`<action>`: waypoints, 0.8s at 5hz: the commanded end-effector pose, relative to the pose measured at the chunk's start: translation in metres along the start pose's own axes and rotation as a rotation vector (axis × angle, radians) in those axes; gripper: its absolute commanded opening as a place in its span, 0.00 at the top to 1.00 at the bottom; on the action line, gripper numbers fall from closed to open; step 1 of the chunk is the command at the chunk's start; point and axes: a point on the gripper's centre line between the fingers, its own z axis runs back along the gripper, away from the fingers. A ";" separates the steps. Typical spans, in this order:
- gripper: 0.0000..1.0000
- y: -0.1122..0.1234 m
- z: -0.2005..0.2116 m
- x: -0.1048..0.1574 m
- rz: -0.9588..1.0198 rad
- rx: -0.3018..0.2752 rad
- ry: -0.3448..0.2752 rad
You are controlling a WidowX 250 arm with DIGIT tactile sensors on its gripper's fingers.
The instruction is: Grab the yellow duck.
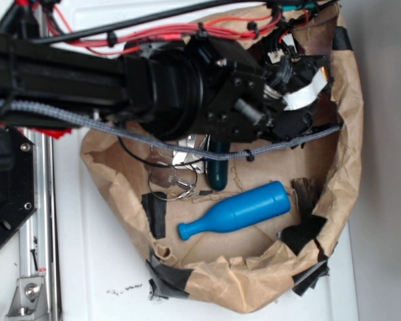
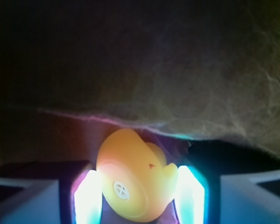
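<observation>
Bright, washed exterior view; dark, glare-streaked wrist view.

In the exterior view, flat daylight bleaches the white table [image 1: 107, 267] to near featureless, while the black arm [image 1: 87, 80] loses detail in its own darkness and casts soft shadow on the brown paper [image 1: 254, 247] beneath it; the whole frame is mildly soft. In the wrist view, nearly everything above the gripper [image 2: 140, 196] is dim and murky. The fingers [image 2: 86, 198] blow out to white with cyan and magenta fringes, and the yellow duck [image 2: 130, 177] between them glows brightly, slightly blurred.
</observation>
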 end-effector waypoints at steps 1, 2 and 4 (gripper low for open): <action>1.00 0.009 -0.003 0.013 0.024 0.010 -0.012; 1.00 0.007 0.031 0.012 -0.005 -0.046 -0.022; 1.00 0.006 0.144 0.023 -0.031 -0.238 0.205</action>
